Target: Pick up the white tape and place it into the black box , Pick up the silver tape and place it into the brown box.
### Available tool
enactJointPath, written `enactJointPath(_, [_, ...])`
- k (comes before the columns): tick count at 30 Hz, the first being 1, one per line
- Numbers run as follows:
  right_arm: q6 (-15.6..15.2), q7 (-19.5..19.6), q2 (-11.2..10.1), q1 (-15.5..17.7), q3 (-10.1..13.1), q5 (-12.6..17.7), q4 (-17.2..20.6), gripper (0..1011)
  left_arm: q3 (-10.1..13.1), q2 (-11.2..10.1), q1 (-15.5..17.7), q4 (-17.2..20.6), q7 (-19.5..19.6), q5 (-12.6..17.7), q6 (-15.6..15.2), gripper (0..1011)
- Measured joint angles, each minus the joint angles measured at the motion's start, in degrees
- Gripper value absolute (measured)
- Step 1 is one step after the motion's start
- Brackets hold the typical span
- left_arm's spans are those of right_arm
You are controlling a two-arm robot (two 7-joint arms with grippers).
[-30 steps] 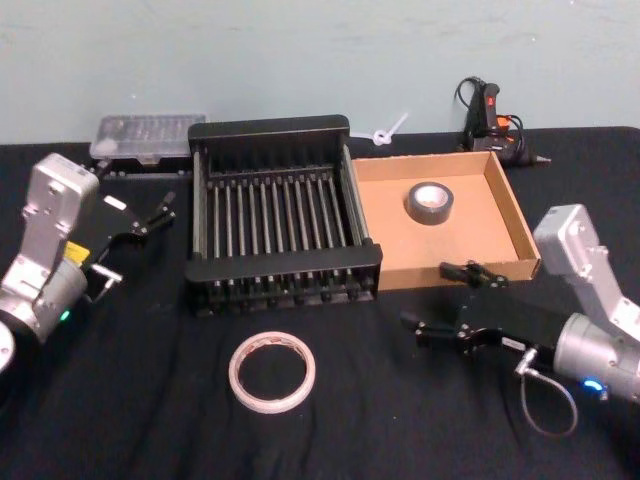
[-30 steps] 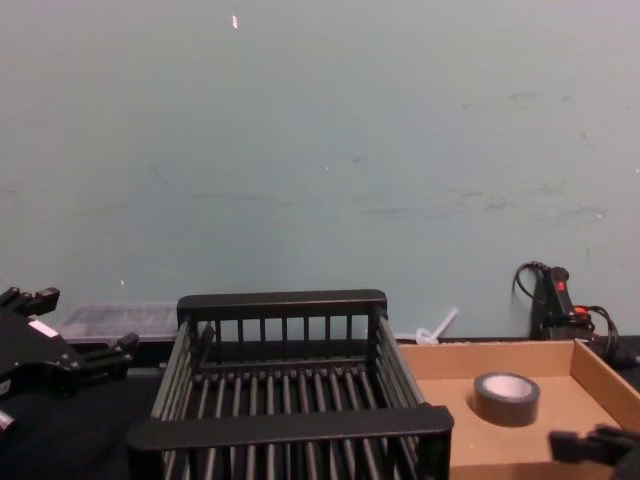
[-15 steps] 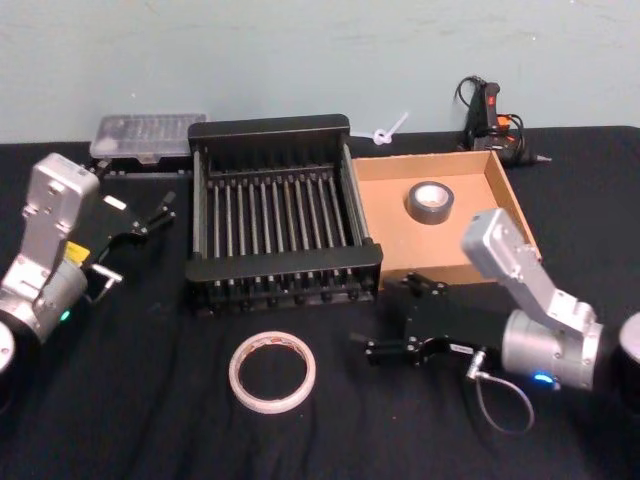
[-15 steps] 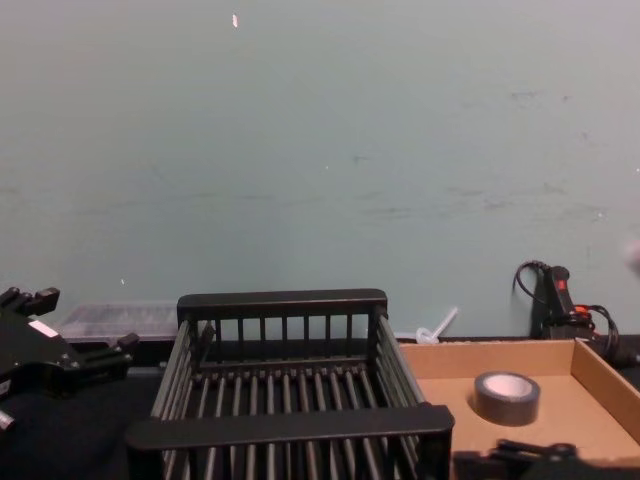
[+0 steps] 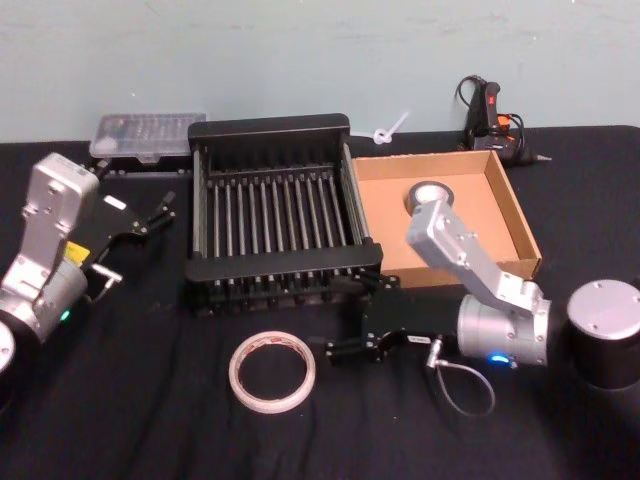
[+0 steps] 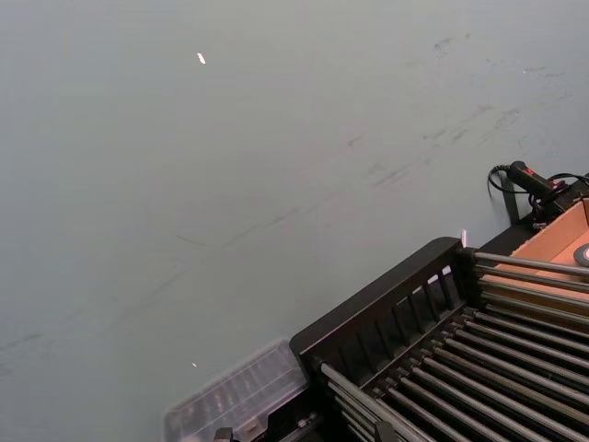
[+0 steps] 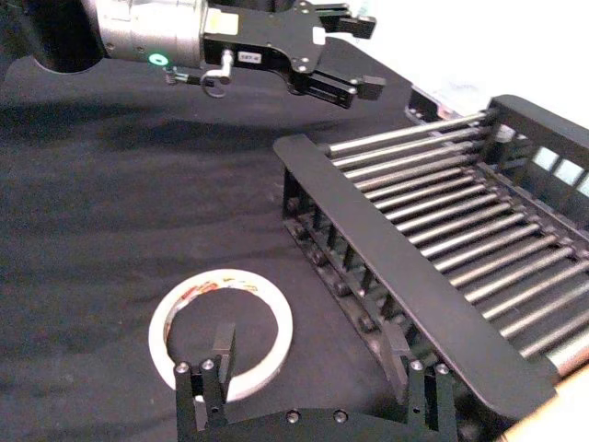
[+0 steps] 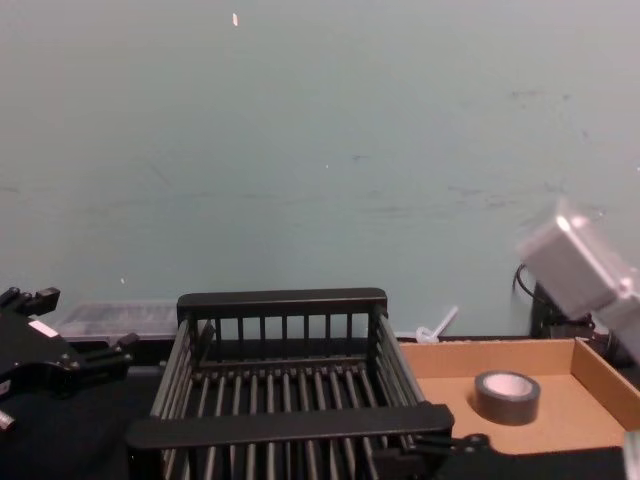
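Observation:
The white tape (image 5: 272, 340) lies flat on the black cloth in front of the black box (image 5: 280, 268). My right gripper (image 5: 350, 318) hovers open just right of the ring and close to the crate's front rim. In the right wrist view one finger overlaps the near side of the white tape (image 7: 221, 276), while the other finger sits toward the black box (image 7: 414, 304). The silver tape (image 5: 428, 190) rests in the brown box (image 5: 500, 215), partly hidden behind my right arm. My left gripper (image 5: 140, 240) stays open, parked left of the crate.
A clear plastic case (image 5: 147, 133) sits behind the crate on the left. A glue gun (image 5: 490, 120) and a white plastic piece (image 5: 390, 130) lie behind the brown box. Bare cloth extends left of and in front of the ring.
My right arm has swung left from the front of the brown box to beside the white tape, fingers staying open. The left arm and both tapes have not moved.

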State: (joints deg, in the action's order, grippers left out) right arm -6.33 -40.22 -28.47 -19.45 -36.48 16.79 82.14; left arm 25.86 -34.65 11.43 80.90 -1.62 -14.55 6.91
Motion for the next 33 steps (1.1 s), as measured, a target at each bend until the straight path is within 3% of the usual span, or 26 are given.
enactJointPath(15, [-0.7,-0.1,3.8,-4.9,-4.6,-2.2,-5.5,1002,0.0,0.0,0.0,0.0,0.0,0.0,0.0,1001])
enactJointPath(33, [-2.1,0.3,5.0,-5.9,-6.5,-4.0,-7.3,1002,0.0,0.0,0.0,0.0,0.0,0.0,0.0,1001])
